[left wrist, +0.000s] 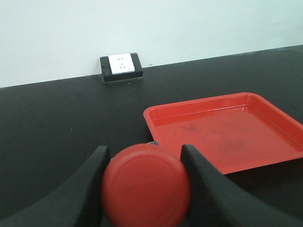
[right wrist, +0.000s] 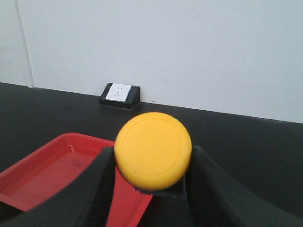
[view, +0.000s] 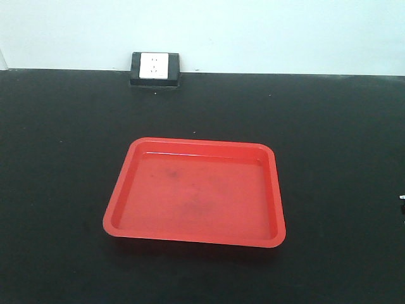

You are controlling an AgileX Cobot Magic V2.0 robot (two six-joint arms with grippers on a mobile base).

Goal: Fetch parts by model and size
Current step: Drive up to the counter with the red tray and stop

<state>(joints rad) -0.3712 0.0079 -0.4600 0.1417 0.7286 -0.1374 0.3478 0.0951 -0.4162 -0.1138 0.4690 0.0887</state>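
A red-capped push-button switch (left wrist: 146,185) fills the bottom of the left wrist view, with my left gripper (left wrist: 144,156) shut on it; its base is hidden behind the cap. In the right wrist view my right gripper (right wrist: 152,153) is shut on a yellow-capped switch (right wrist: 153,150), whose dark base edge shows under the cap. A red tray (view: 117,209) lies in the middle of the black table with nothing in it; the tray (left wrist: 156,127) is ahead and right of the left gripper, and the tray (right wrist: 28,172) is ahead and left of the right one. Neither gripper shows in the front view.
A white wall socket in a black housing (view: 155,68) sits at the table's far edge against the pale wall, also visible as the socket (left wrist: 121,67) and the socket (right wrist: 119,95). A small pale object (view: 402,198) peeks in at the right edge.
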